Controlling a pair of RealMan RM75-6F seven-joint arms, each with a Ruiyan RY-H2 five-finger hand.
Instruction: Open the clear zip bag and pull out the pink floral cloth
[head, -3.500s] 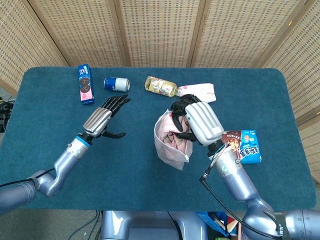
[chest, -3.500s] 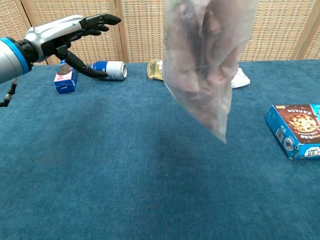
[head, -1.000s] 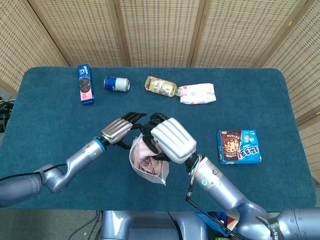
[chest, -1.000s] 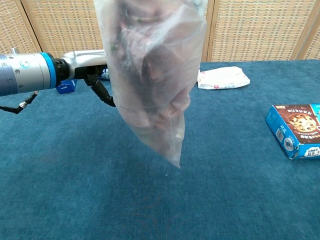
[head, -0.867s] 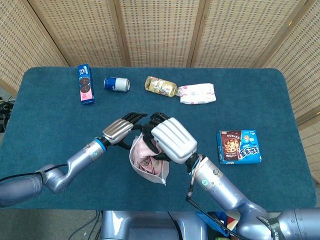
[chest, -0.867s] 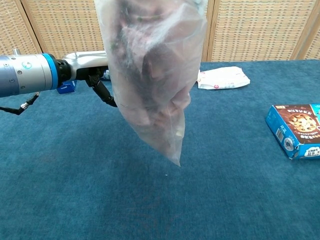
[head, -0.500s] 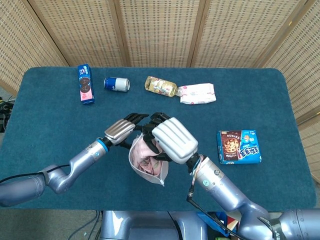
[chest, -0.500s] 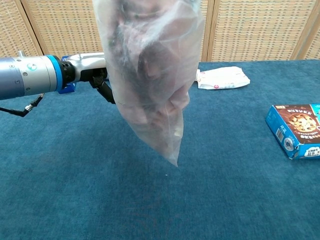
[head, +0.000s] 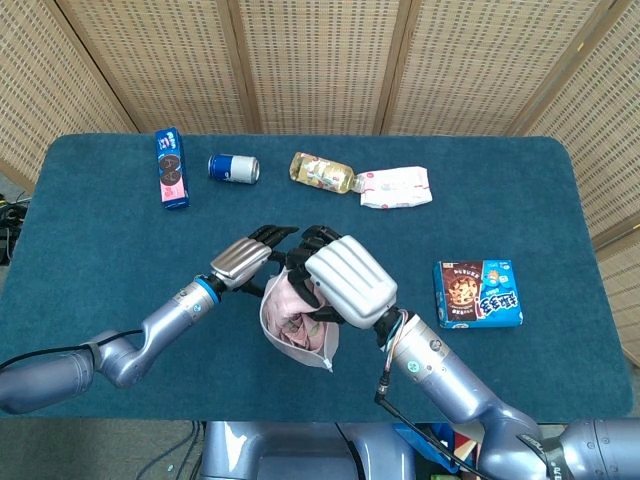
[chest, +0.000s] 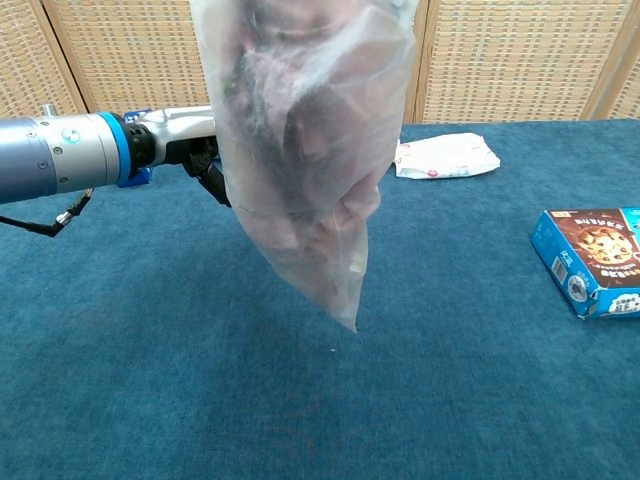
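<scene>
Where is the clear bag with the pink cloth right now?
The clear zip bag hangs above the table's middle, held at its top by the right hand, with the left hand at its left side.

Staged test booth: blue-carpeted table (head: 100, 250), wicker screens (head: 320, 60) behind.

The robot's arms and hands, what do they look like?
Both arms are shiny silver tubes. The left hand and right hand have ridged silver backs and black fingers. A blue ring circles the left wrist, and thin black cables run beside both forearms.
</scene>
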